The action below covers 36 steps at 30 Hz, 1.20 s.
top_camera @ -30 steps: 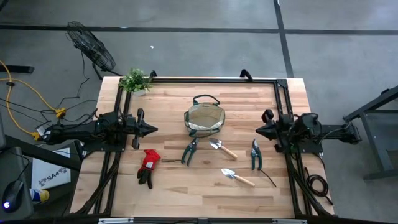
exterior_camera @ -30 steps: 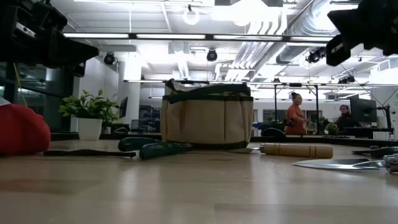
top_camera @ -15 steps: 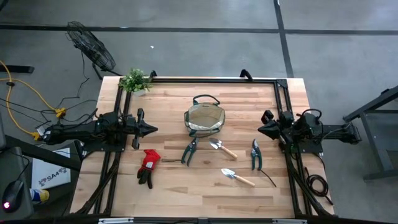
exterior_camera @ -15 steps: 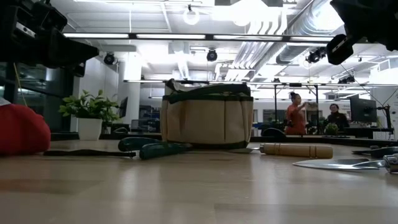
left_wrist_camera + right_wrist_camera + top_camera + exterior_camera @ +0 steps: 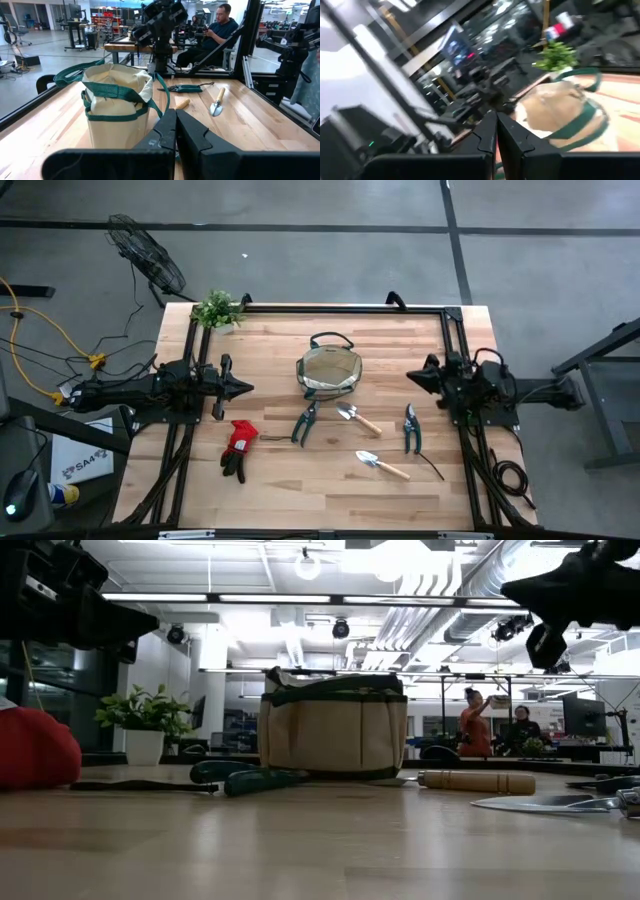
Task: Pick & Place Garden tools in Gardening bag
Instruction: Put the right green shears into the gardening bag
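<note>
- Left gripper (image 5: pixel 246 389) at table's left side, fingers pressed together, holding nothing
- Red-and-black glove pair (image 5: pixel 238 448) lying just in front of it
- Gardening bag (image 5: pixel 329 372) upright at centre rear; shears (image 5: pixel 305 421), two trowels (image 5: pixel 359 419) and second shears (image 5: pixel 410 427) flat on table (image 5: pixel 280 490) in front
- Right gripper (image 5: pixel 412 378) at right side, fingers together, empty

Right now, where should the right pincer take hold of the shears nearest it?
Probably on the green handles of the shears, coming straight down from above. They lie flat on the table, handles toward the front edge and blades toward the right pincer, with free wood on both sides.
</note>
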Tool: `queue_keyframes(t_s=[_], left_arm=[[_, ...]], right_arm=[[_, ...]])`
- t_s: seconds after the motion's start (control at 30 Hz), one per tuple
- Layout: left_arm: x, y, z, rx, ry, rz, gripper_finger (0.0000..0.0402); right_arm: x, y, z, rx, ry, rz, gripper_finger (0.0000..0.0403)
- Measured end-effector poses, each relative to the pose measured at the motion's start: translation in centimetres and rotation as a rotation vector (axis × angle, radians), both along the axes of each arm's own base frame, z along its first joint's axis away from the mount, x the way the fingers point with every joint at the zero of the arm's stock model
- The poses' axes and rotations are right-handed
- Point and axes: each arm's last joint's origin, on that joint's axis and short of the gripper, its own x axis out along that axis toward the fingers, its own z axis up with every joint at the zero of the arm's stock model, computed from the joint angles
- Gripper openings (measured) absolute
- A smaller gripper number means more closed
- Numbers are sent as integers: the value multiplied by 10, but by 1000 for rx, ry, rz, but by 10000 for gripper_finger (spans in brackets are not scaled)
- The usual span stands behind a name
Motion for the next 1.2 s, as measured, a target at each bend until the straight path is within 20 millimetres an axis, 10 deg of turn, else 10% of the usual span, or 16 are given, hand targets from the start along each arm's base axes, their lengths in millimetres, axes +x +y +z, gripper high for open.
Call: queue_keyframes(t_s=[0.83, 1.2], left_arm=[[0, 0, 0, 0, 0, 0, 1], [0, 0, 0, 0, 0, 0, 1]], right_arm=[[12, -5, 89, 272, 386, -190, 4], [21, -1, 91, 468, 609, -127, 4]])
